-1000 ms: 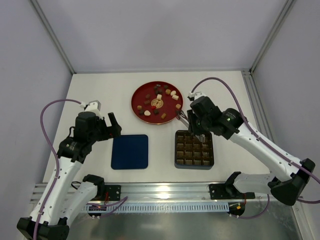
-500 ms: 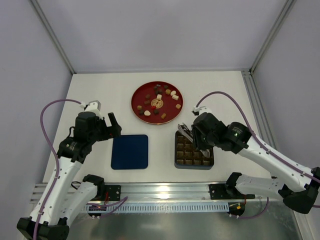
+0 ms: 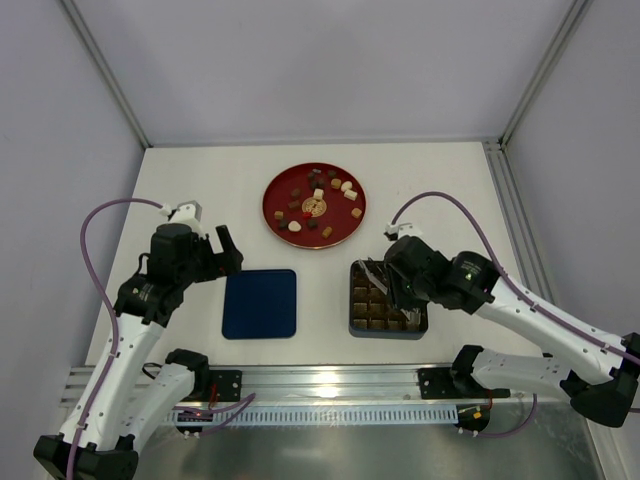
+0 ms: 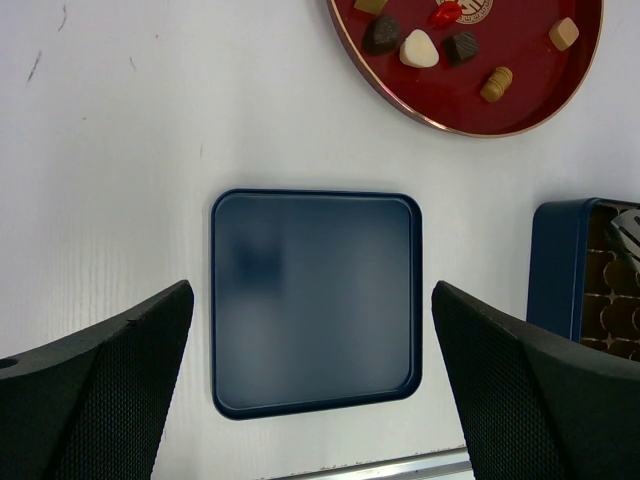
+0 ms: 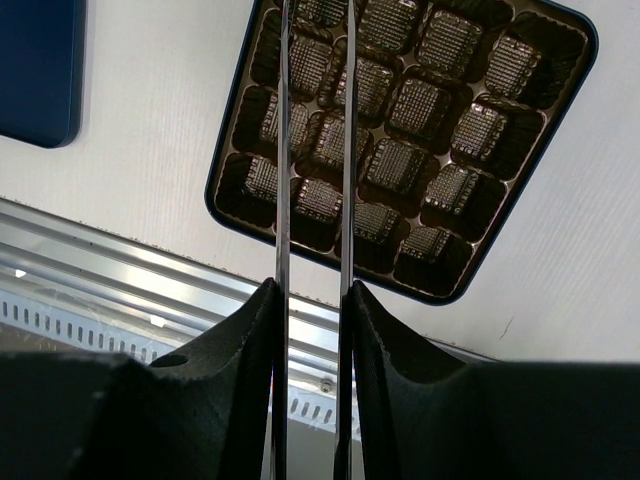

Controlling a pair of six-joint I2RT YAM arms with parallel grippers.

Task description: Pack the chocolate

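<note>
Several small chocolates (image 3: 318,195), dark, tan and cream, lie on the red plate (image 3: 280,190) at the back; some show in the left wrist view (image 4: 418,47). My right gripper (image 5: 312,290) is shut on metal tongs (image 5: 282,150), whose two thin blades reach over the brown gridded tray (image 5: 400,120). The blade tips are cut off by the frame, so anything between them is hidden. The tray cells in view are empty. From above, the tongs (image 3: 368,268) hang over the tray's (image 3: 388,318) left rear corner. My left gripper (image 4: 312,300) hovers open above the dark-blue lid (image 4: 315,300).
The lid (image 3: 260,303) lies flat left of the tray, near the front rail (image 3: 320,378). The plate's rim (image 4: 520,125) lies behind the lid and the tray. Enclosure walls close in the table on both sides and at the back.
My right arm has swung from the plate's near right edge back toward me, bringing the tongs over the tray. The left arm has stayed still.
</note>
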